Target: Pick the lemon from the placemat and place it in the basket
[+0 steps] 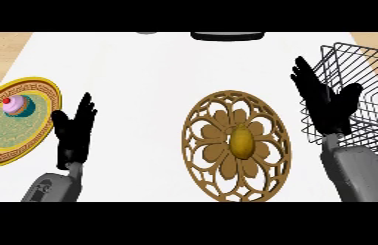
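Head view
Right hand: the black right hand (323, 101) is raised at about 3 o'clock on the white counter (140, 74), fingers straight and spread, holding nothing; its grey forearm rises from 5 o'clock.
Left hand: the black left hand (75, 129) rests open at 9 o'clock, fingers up, empty.
Lemon: the yellow oval lemon (241, 141) lies at the middle of the round brown openwork placemat (236, 146), toward 5 o'clock of centre, untouched by either hand.
Basket: the dark wire basket (353, 69) stands at 2 o'clock, just behind the right hand, which overlaps its near side.
Other things: a gold-rimmed round green plate (33, 134) at 9 o'clock carries a pink cupcake with a red cherry (16, 106), just beside the left hand.
In the way: bare counter lies between placemat and basket.
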{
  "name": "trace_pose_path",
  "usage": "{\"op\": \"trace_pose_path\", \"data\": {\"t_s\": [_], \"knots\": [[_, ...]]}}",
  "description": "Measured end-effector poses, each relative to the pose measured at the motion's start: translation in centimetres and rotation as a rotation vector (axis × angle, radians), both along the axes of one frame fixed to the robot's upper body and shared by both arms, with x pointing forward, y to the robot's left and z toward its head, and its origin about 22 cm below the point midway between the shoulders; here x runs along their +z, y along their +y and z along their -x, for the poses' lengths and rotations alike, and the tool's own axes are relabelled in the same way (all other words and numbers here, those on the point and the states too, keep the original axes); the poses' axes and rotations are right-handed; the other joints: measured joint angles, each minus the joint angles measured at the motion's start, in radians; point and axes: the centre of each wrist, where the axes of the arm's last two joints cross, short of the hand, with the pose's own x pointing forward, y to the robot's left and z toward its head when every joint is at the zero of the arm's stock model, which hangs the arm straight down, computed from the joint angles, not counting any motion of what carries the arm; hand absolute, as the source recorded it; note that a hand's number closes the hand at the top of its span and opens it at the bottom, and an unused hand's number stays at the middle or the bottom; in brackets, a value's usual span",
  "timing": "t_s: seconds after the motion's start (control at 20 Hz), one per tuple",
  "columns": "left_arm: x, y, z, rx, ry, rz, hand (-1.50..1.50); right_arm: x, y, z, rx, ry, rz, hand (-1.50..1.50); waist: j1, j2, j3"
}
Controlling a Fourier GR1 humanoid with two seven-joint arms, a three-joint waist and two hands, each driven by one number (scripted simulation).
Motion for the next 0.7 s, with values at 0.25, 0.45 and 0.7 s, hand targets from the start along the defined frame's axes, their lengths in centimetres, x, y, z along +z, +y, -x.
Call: {"op": "trace_pose_path", "data": {"t_s": [0.25,0.45,0.7], "knots": [[-1.0,0.7,1.1,-0.067,0.052,0.007,0.00,2.9,4.0,-1.4,0.145,-0.147,-0.140,1.50,0.017,-0.002,-0.001],[-1.2,0.6,1.5,-0.160,0.075,0.017,0.00,5.4,9.8,-1.5,0.421,-0.288,-0.175,1.50,0.041,-0.003,0.001],[-1.5,1.2,2.4,-0.193,0.093,0.022,0.00,5.0,17.4,1.0,0.513,-0.345,-0.069,-1.50,0.029,-0.012,0.001]]}}
